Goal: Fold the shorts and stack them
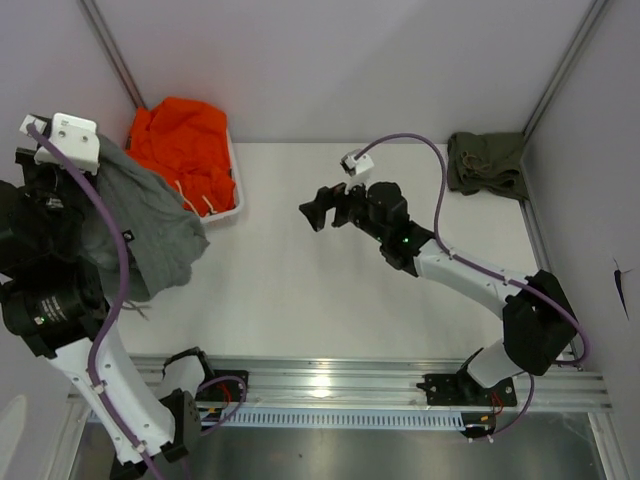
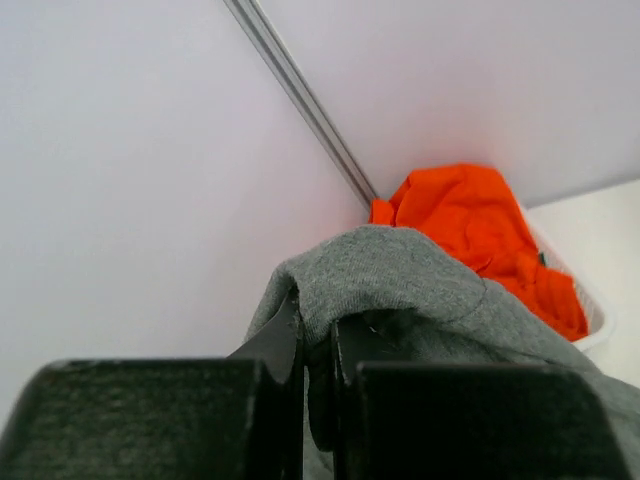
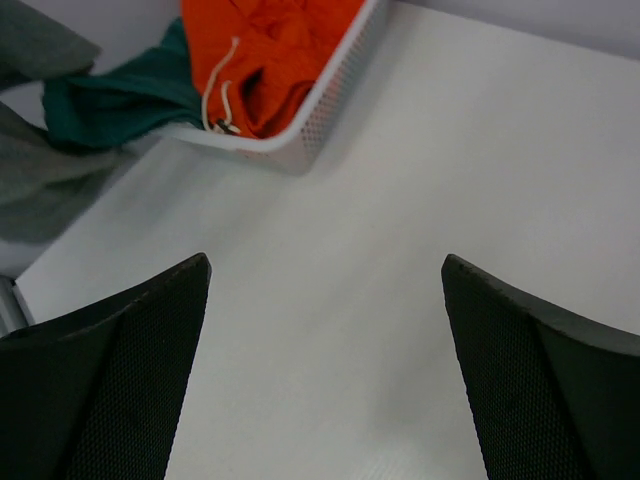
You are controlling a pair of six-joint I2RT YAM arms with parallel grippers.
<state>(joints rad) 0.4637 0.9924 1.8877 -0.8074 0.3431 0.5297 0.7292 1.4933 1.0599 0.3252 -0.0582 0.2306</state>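
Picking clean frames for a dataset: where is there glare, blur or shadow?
Top view: sharp, with glare on the metal rail. Left wrist: near fingers blurred, grey shorts in focus. Right wrist: evenly lit, soft shadow beside the basket.

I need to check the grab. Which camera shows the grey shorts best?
The top external view: the grey shorts hang there nearly whole from the left gripper. The left wrist view shows only the fold pinched between its fingers; the right wrist view only a grey edge at left.
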